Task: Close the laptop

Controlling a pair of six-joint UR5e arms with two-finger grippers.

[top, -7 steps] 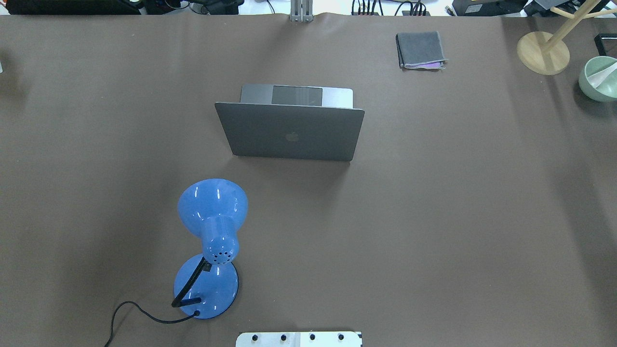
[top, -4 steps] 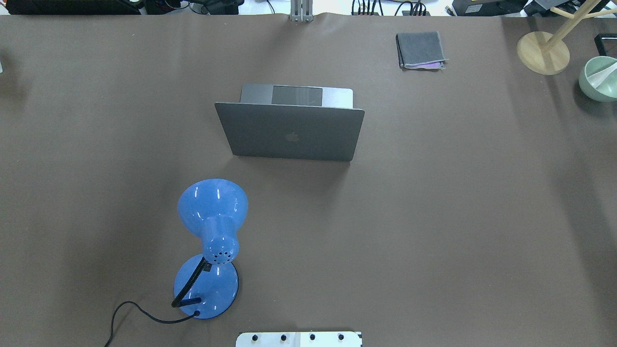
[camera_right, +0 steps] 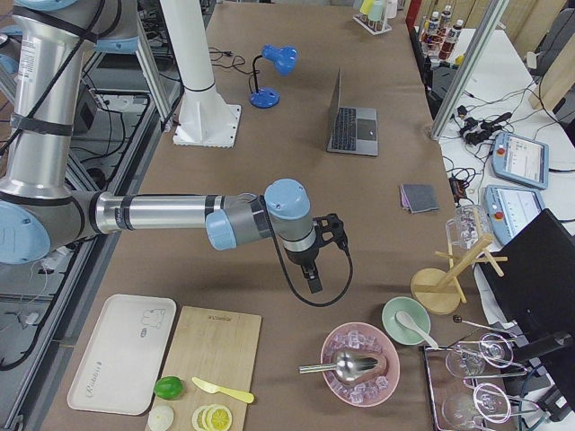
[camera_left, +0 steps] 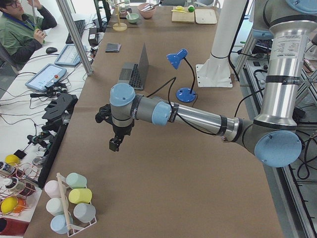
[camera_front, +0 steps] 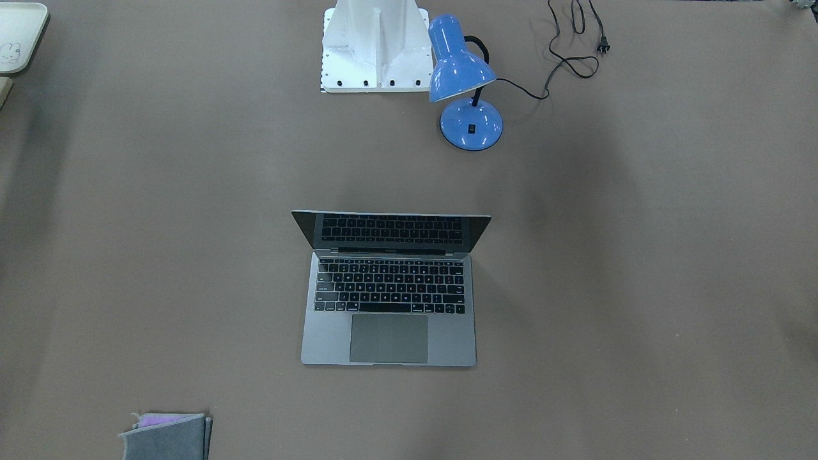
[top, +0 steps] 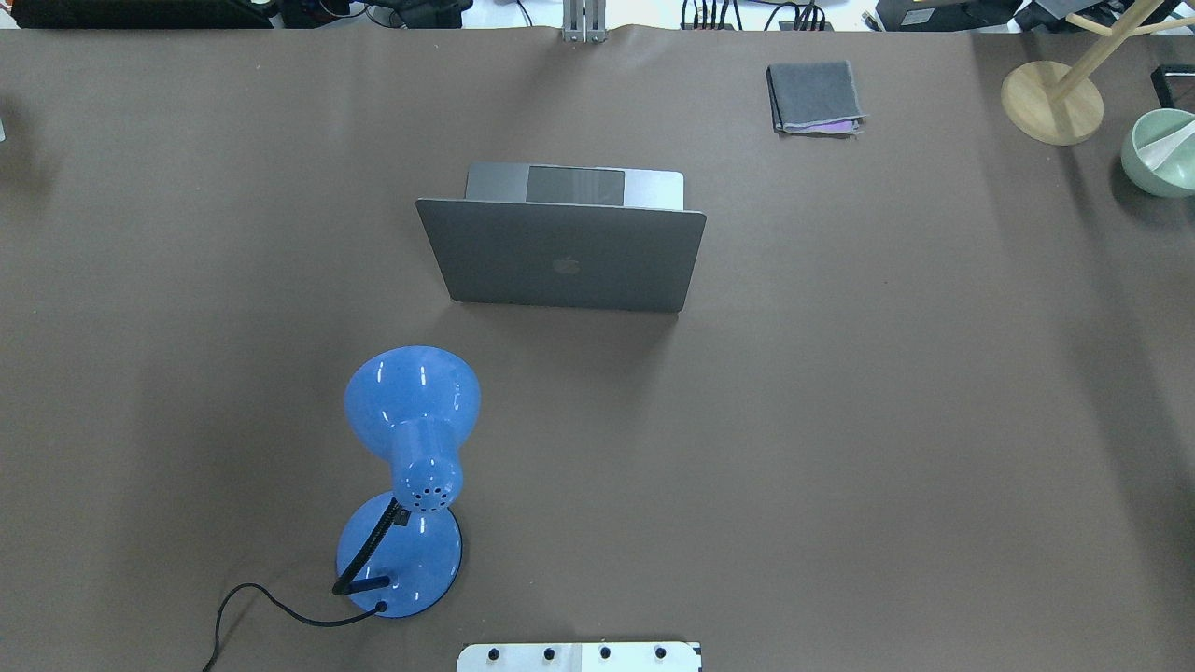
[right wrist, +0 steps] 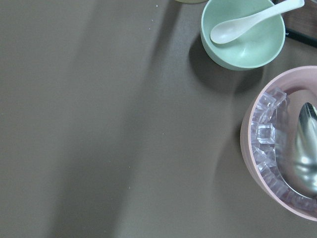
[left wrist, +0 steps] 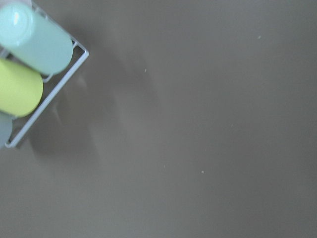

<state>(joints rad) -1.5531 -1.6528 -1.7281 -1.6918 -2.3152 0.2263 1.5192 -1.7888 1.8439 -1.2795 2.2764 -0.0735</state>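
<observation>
The laptop (top: 560, 257) stands open in the middle of the table, its lid with the apple logo facing the robot. The front-facing view shows its black keys and grey trackpad (camera_front: 390, 306). It also shows in the left view (camera_left: 136, 72) and the right view (camera_right: 350, 121). My left gripper (camera_left: 115, 144) hangs over bare table far toward the left end, well away from the laptop. My right gripper (camera_right: 313, 278) hangs far toward the right end. Both show only in the side views, so I cannot tell whether they are open or shut.
A blue desk lamp (top: 411, 420) stands between the robot's base and the laptop, its cord trailing left. A grey felt pouch (top: 814, 96) lies at the far right. A rack of cups (camera_left: 69, 203) is near the left gripper. A green bowl (right wrist: 242, 34) and a pink ice bowl (right wrist: 267, 163) are near the right gripper.
</observation>
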